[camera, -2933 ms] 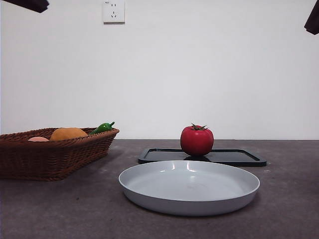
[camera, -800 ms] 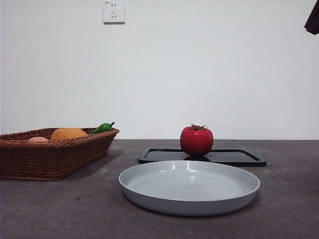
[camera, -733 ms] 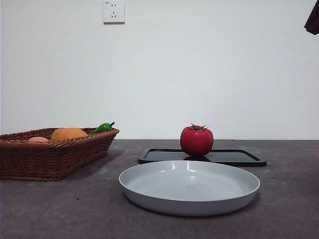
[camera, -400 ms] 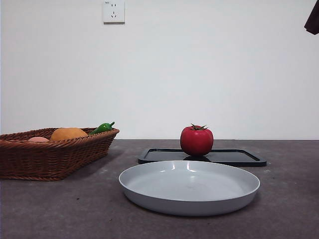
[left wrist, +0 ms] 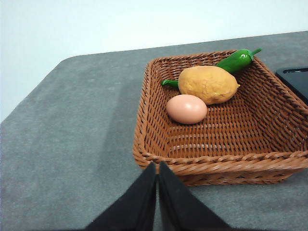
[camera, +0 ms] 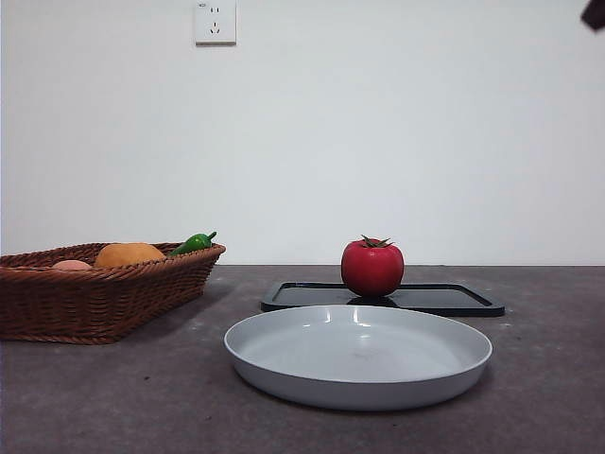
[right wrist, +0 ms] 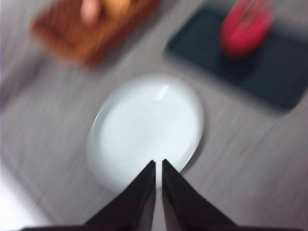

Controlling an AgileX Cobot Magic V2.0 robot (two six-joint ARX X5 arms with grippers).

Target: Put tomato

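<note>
A glossy red tomato (camera: pixel 372 268) with a green stem stands on a flat black tray (camera: pixel 444 299) behind a wide grey plate (camera: pixel 359 355). The blurred right wrist view shows the tomato (right wrist: pixel 245 30), the tray (right wrist: pixel 269 67) and the plate (right wrist: pixel 144 130) from above. My right gripper (right wrist: pixel 158 162) hovers shut high up, off to the right of the plate; in the front view only its black tip (camera: pixel 595 11) shows at the top right corner. My left gripper (left wrist: pixel 157 164) is shut and empty, just outside the near wall of a wicker basket (left wrist: pixel 216 161).
The wicker basket (camera: pixel 85 298) stands at the left of the table, holding an orange lumpy fruit (left wrist: pixel 208 83), an egg (left wrist: pixel 186 108) and a green pepper (left wrist: pixel 235 59). A wall socket (camera: pixel 216 21) is on the white wall behind.
The black tip at the top left corner has left the front view. The tip at the top right has pulled up and shrunk. The right wrist view is blurred by motion. The tomato has not moved.
</note>
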